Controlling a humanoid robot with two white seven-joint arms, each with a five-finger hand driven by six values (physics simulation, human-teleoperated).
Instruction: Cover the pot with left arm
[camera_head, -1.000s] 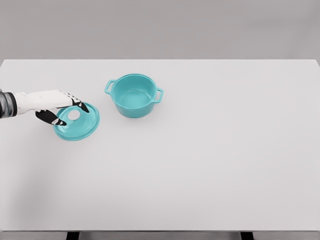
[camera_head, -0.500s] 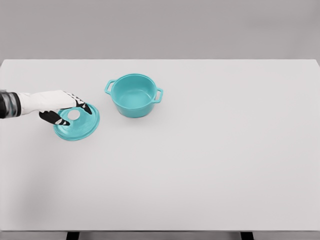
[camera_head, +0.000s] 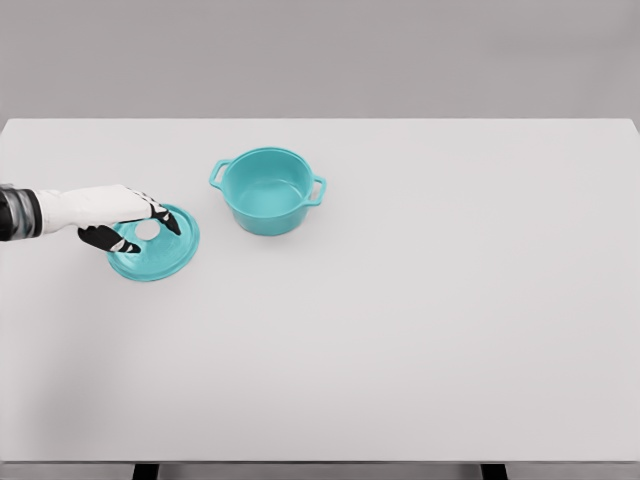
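Low over the wide white tabletop (camera_head: 400, 330), the left robot hand (camera_head: 125, 222), white with black-tipped fingers (camera_head: 165, 219), reaches in from the left edge and hangs over the far-left part of a round teal pot lid (camera_head: 165, 250). Thumb and fingers are curled partway around the lid's pale central knob (camera_head: 148, 230), one on either side of it; whether they actually press on the knob cannot be told from this head view. The lid lies flat on the tabletop. Just to its right and a little farther back stands the open teal two-handled cooking pot (camera_head: 267, 190), upright, uncovered, apart from the lid. Behind the tabletop's far edge rises a plain grey wall (camera_head: 320, 55). Two dark table legs (camera_head: 146, 471) show at the bottom edge. No writing or brand marks can be read on anything.
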